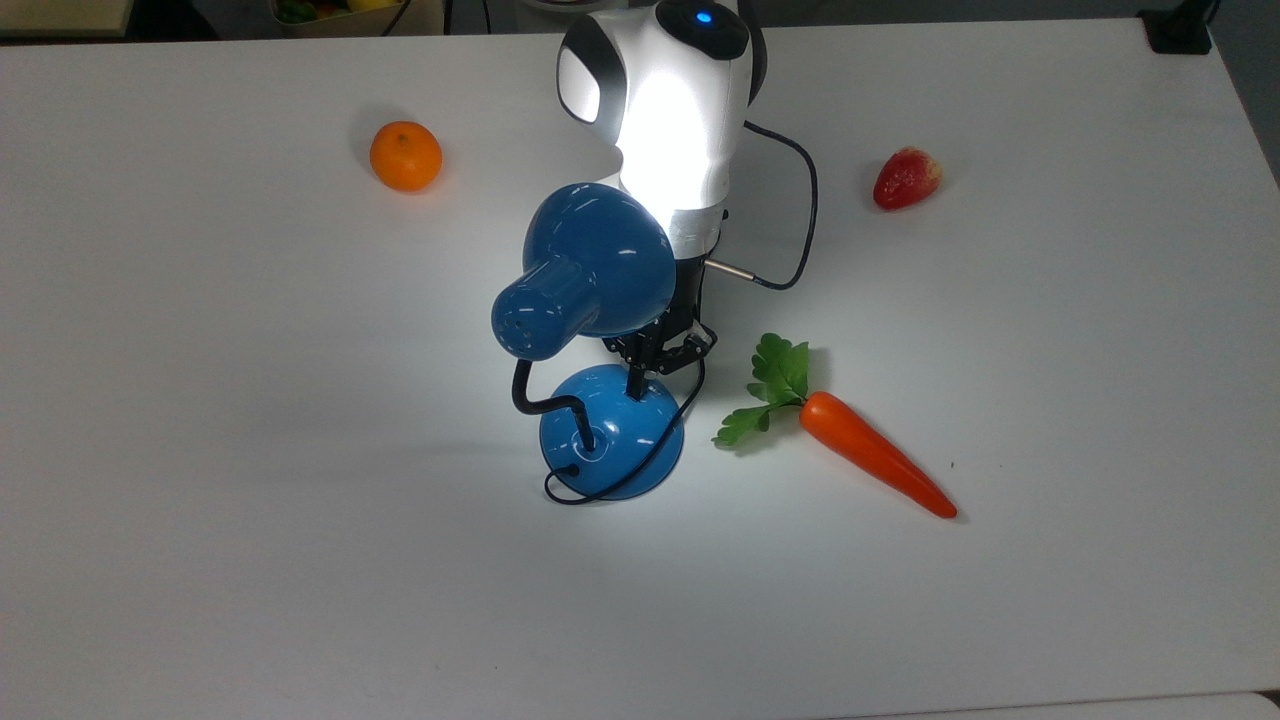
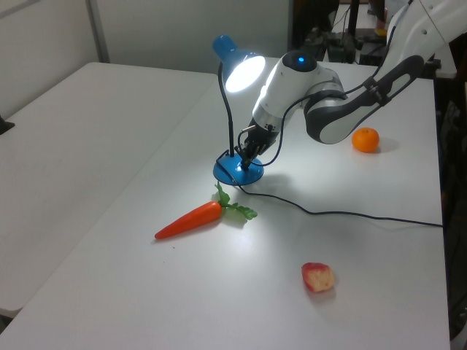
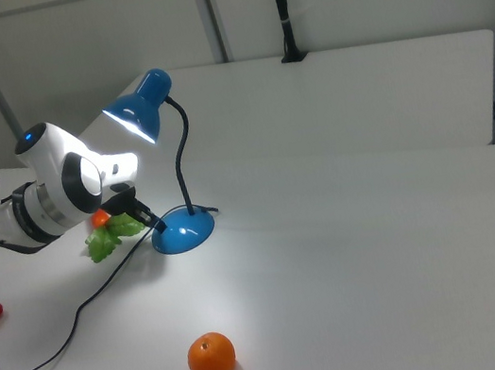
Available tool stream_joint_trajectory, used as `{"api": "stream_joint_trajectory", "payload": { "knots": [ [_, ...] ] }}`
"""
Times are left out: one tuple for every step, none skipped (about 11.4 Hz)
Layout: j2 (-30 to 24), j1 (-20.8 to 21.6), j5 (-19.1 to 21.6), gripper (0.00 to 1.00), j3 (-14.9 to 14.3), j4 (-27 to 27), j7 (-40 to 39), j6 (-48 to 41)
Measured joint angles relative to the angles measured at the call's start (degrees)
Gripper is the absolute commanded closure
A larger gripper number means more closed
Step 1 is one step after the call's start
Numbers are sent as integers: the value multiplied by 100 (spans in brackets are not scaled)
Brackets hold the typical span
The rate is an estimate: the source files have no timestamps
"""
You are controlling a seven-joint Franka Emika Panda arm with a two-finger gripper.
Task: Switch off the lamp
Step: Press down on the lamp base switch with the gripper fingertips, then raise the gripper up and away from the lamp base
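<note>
- The lamp (image 1: 585,290) is standing near the middle of the white table (image 1: 200,500), and it is lit: its shade is throwing bright light onto the white wrist of your arm.
- Your gripper (image 1: 640,385) is reaching in under the shade and resting at the far edge of the domed blue base (image 1: 612,432); in the left view (image 2: 246,161) it is sitting right on the dome.
- Its fingers are looking drawn narrow, almost together, with nothing held between them.
- You are in the pressing step, I judge, since the bulb is shining and the task is not done.
- The next move is calling for a short, firm push onto the switch, which I cannot make out under the fingertips; keep off the black cord (image 1: 660,455) curling round the base.
- A toy carrot (image 1: 870,452) is lying just beside the base, an orange (image 1: 405,156) and a strawberry (image 1: 906,178) well apart.
- No brand, label or writing is showing anywhere.
</note>
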Motion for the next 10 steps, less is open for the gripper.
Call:
{"api": "stream_joint_trajectory", "payload": {
  "knots": [
    [5,17,0,96,0,-5,3,-1],
    [10,23,0,96,0,-8,4,-1],
    [10,23,-1,96,0,-7,4,-1],
    [10,23,-1,96,0,-9,5,-1],
    [11,25,-2,96,0,-21,5,-2],
    [13,34,-3,96,0,-46,5,-3],
    [13,51,-7,96,0,-69,5,-3],
    [13,72,-9,96,0,-92,5,-7],
    [12,81,-13,96,0,-101,5,-7],
    [12,81,-13,96,0,-101,5,-7]
  ]
}}
